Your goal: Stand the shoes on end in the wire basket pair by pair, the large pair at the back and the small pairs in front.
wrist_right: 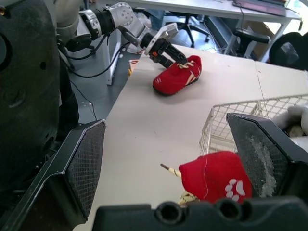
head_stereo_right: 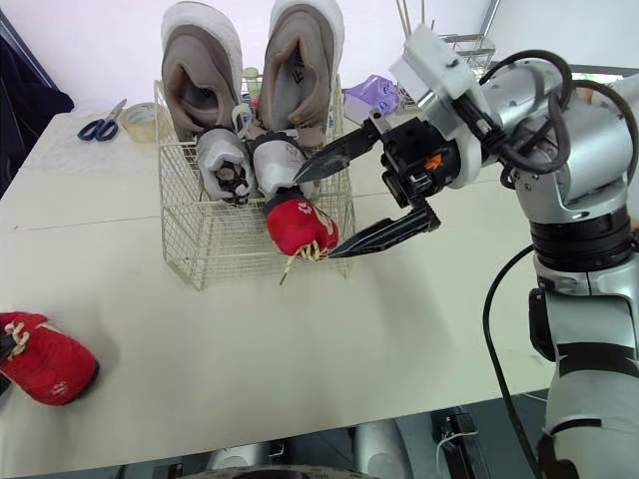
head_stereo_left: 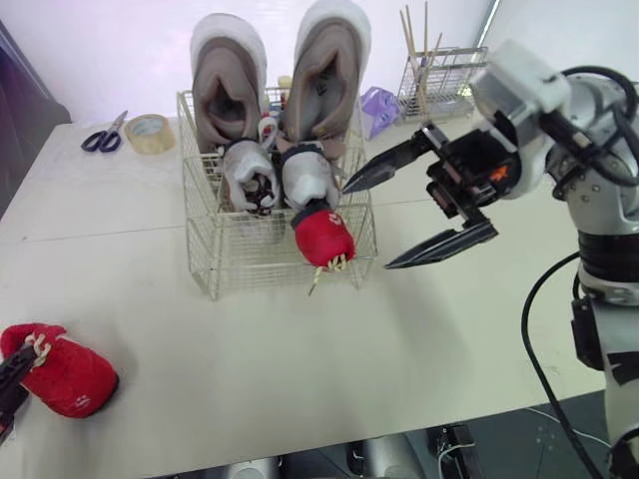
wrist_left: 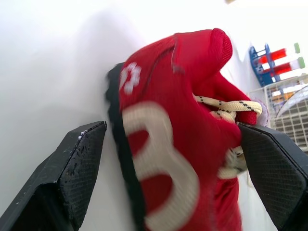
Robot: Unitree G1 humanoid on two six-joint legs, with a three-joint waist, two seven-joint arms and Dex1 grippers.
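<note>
The wire basket (head_stereo_left: 250, 261) stands mid-table. Two large beige shoes (head_stereo_left: 228, 80) (head_stereo_left: 329, 70) stand on end at its back. In front of them is a small white-grey pair (head_stereo_left: 250, 175) (head_stereo_left: 308, 172). One small red shoe (head_stereo_left: 322, 237) stands at the front right, laces hanging through the wire. My right gripper (head_stereo_left: 367, 227) is open just right of it, one finger above and one below. The other red shoe (head_stereo_left: 62, 371) lies on the table at the near left. My left gripper (wrist_left: 171, 127) is open and straddles that shoe (wrist_left: 178, 144).
Scissors (head_stereo_left: 105, 133) and a tape roll (head_stereo_left: 150, 133) lie at the back left. A wire rack with sticks (head_stereo_left: 439, 80) and a purple bag (head_stereo_left: 377, 108) sit behind the basket on the right. The table's front edge is close to the loose shoe.
</note>
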